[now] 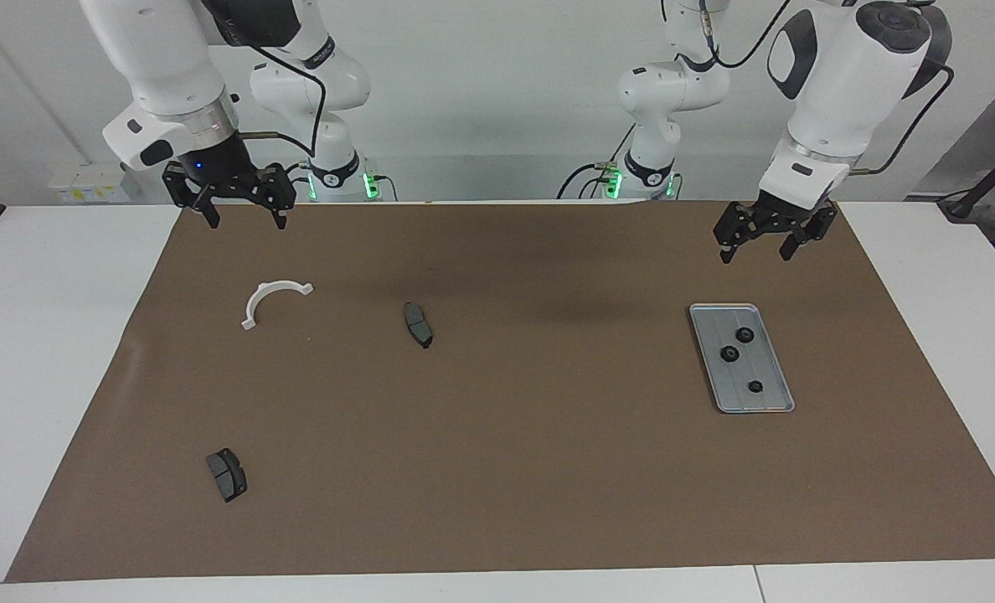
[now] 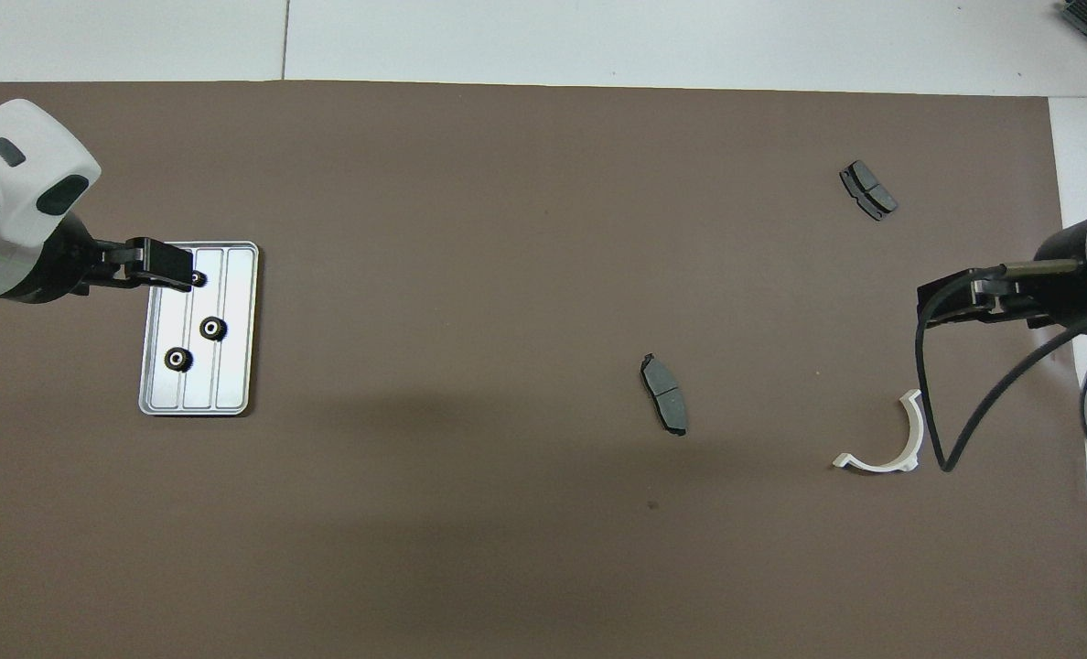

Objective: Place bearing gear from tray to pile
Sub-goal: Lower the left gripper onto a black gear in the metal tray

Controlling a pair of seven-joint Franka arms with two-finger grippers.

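silver tray (image 1: 778, 402) holds three gears (image 1: 729, 354); nothing grasped yet, left gripper (image 1: 764, 245) wide at its twelve o'clock, right gripper (image 1: 242, 213) wide, waiting; descent needed

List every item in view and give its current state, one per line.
Tray: flat on the mat, holding three bearing gears.
White bracket: lying on the mat, untouched.
Brake pad: on the mat mid-table.
Second brake pad: on the mat, farthest from the robots.
Left gripper: raised, jaws open, empty.
Right gripper: raised, jaws open, empty.
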